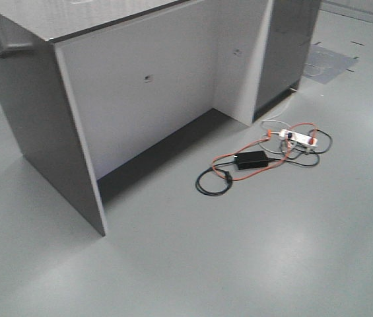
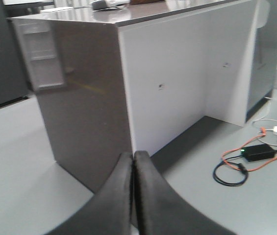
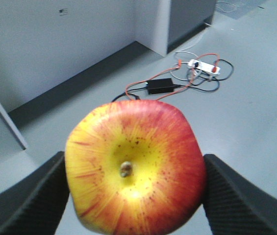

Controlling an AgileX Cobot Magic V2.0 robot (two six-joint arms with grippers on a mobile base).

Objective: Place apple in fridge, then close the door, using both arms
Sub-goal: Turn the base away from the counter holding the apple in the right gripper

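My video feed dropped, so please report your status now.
Right gripper shut on apple. Left gripper shut, empty. Grey cabinet ahead, cables on floor beside it.

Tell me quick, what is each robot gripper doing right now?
Left gripper: closed, nothing between its fingers.
Right gripper: closed on the apple.
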